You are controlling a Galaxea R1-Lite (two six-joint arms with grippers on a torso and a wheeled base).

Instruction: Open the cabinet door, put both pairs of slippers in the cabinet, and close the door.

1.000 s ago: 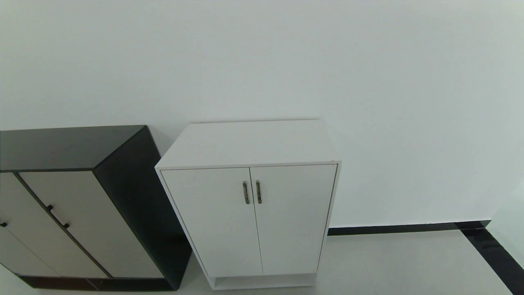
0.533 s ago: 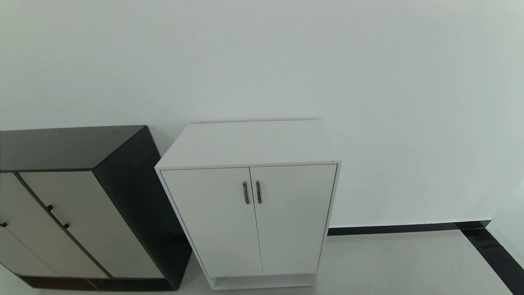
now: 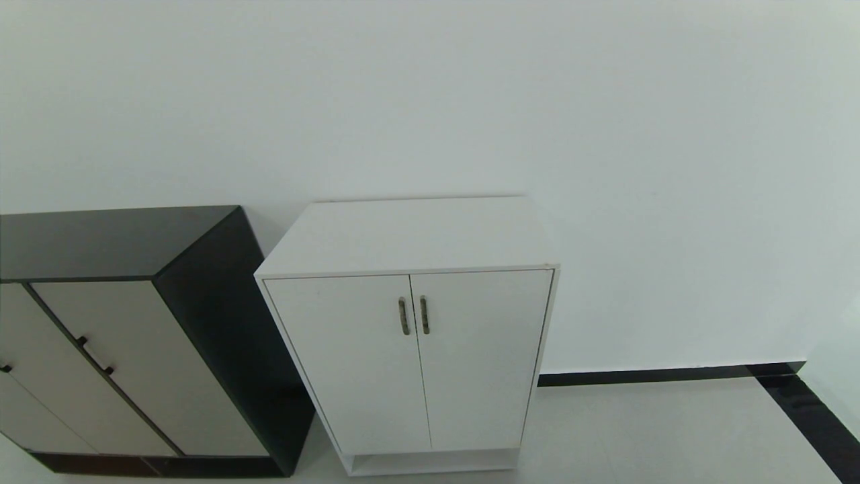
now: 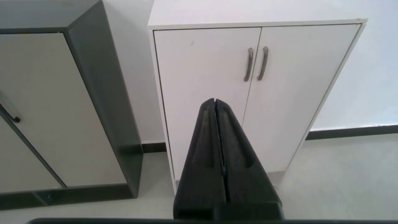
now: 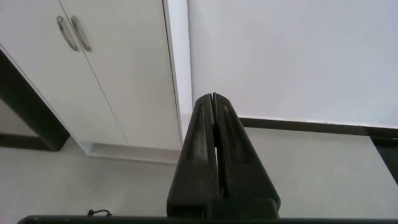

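A white two-door cabinet point(image 3: 410, 349) stands against the wall with both doors closed. Two slim metal handles point(image 3: 414, 315) sit side by side where the doors meet. The left wrist view looks at the cabinet point(image 4: 249, 93) from some way off, and my left gripper point(image 4: 214, 104) is shut with nothing in it, well short of the doors. My right gripper point(image 5: 213, 99) is also shut and empty, back from the cabinet's right side point(image 5: 124, 74) and above the floor.
A black cabinet point(image 3: 121, 329) with pale doors stands close to the left of the white one. A black baseboard point(image 3: 665, 374) runs along the wall to the right. Grey floor point(image 3: 658, 437) lies in front and to the right.
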